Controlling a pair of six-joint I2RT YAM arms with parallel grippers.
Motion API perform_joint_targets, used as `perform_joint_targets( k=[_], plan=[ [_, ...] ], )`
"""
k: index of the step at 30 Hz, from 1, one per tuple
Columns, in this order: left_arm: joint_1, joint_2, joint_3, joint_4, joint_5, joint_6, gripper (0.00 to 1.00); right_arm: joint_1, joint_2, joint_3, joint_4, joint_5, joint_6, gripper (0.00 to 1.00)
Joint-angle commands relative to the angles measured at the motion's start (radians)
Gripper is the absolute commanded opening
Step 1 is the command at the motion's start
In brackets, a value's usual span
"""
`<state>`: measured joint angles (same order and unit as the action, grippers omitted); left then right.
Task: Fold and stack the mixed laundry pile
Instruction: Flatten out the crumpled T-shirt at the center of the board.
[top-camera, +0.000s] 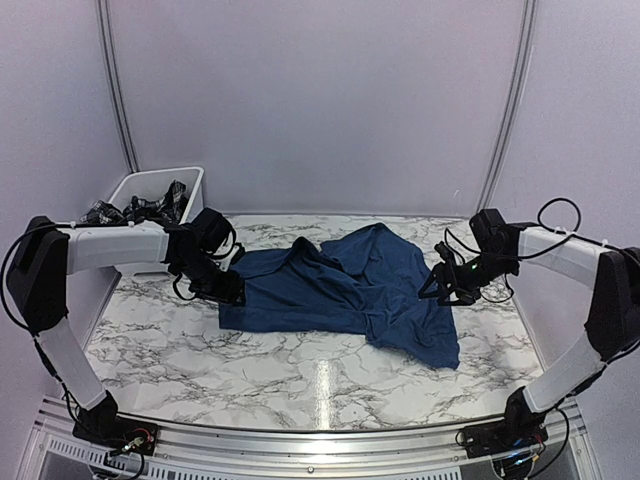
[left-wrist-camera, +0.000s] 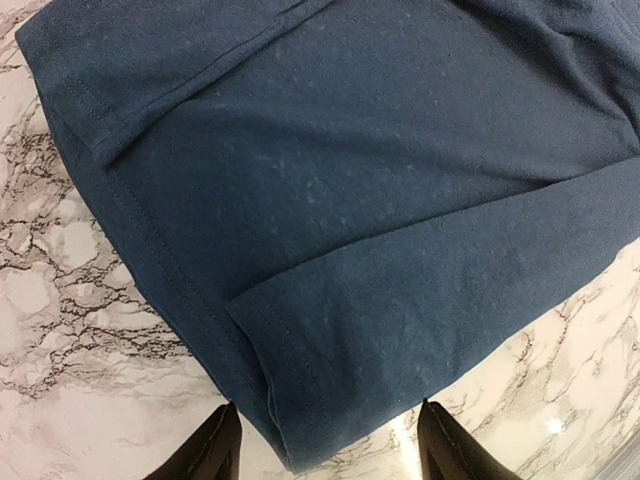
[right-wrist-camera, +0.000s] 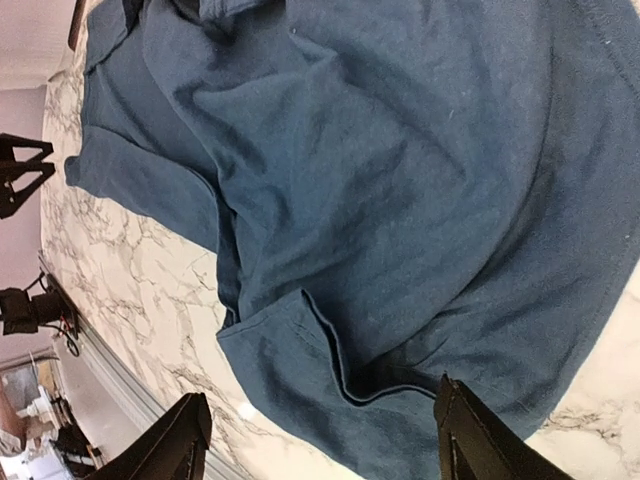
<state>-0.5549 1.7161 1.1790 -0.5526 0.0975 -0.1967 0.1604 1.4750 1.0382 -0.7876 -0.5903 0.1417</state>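
A navy blue t-shirt (top-camera: 340, 290) lies spread and rumpled on the marble table (top-camera: 300, 380). My left gripper (top-camera: 228, 292) hovers at the shirt's left edge. In the left wrist view the left gripper (left-wrist-camera: 330, 455) is open, with a folded corner of the t-shirt (left-wrist-camera: 350, 200) lying between the fingertips. My right gripper (top-camera: 443, 288) sits at the shirt's right edge. In the right wrist view the right gripper (right-wrist-camera: 325, 445) is open over a turned-up hem of the t-shirt (right-wrist-camera: 380, 180). A black-and-white plaid garment (top-camera: 150, 208) rests in the bin at the back left.
A white plastic bin (top-camera: 197, 178) stands at the back left corner, just behind the left arm. Grey walls close in the back and both sides. A metal rail (top-camera: 320, 455) runs along the table's near edge.
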Motion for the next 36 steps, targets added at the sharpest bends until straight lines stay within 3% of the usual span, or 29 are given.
perform_joint_targets(
  k=[1,12,18,21,27,36],
  plan=[
    [0.012,0.000,0.037,-0.020,0.021,0.020,0.63,0.001,0.050,0.029,0.002,-0.047,-0.096,0.72],
    [0.028,0.038,0.051,-0.016,0.034,0.016,0.63,0.065,0.165,-0.021,0.062,-0.124,-0.134,0.68],
    [0.055,0.053,0.063,-0.009,0.044,0.009,0.63,0.113,0.225,-0.020,0.068,-0.099,-0.140,0.61],
    [0.069,0.060,0.065,-0.005,0.042,0.003,0.63,0.118,0.235,-0.022,0.068,-0.093,-0.139,0.51],
    [0.116,0.060,0.021,0.053,0.058,-0.021,0.59,0.118,0.226,-0.020,0.052,-0.039,-0.123,0.00],
    [0.135,0.121,0.043,0.083,0.167,-0.034,0.44,0.099,0.214,-0.022,0.050,0.039,-0.093,0.00]
  ],
)
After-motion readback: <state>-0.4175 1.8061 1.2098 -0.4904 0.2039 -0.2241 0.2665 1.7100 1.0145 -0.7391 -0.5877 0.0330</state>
